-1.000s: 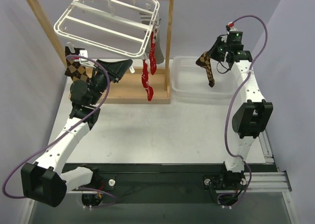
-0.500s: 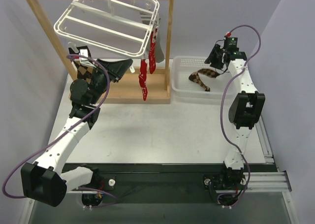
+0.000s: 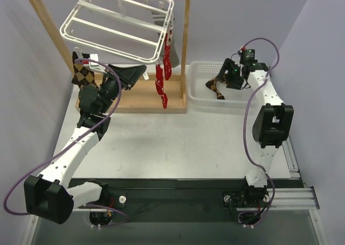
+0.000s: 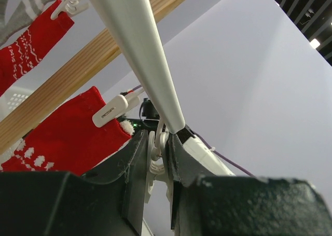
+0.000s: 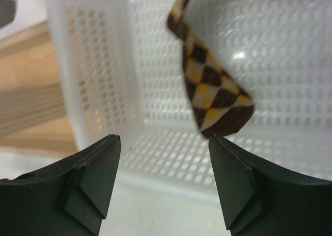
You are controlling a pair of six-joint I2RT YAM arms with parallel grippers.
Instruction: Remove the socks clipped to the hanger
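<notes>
Hanger (image 3: 108,44), from the top external view: white, tilted, hooked over the top bar of the wooden rack (image 3: 186,46) at the far end of the tabletop (image 3: 178,142). At its near left corner hangs one clipped argyle sock (image 3: 81,72). At its near right corner hang the red socks (image 3: 160,86), close against the rack's right post. Between those two lots, under the near rim, sits the left pincer (image 3: 143,70). Just right of the rack stands a white basket (image 3: 197,97). Within its outline shows the loose argyle sock (image 3: 215,86), just beside the right pincer (image 3: 226,78).

Left wrist view: the left pincer (image 4: 155,163) is closed narrowly on a white clip (image 4: 155,153) that dangles from the hanger's rim bar (image 4: 140,54), one finger on either side. To the left, a second clip (image 4: 111,109) holds one of the red socks (image 4: 67,137), and another hangs higher up. A grey sock (image 4: 13,13) with white stripes fills the top left corner.

Right wrist view: the right pincer (image 5: 163,142) is spread wide, with nothing between its fingers. The loose argyle sock (image 5: 215,91) lies on the basket's perforated floor (image 5: 104,65), clear of both fingers. Its upper end runs out of the picture.
</notes>
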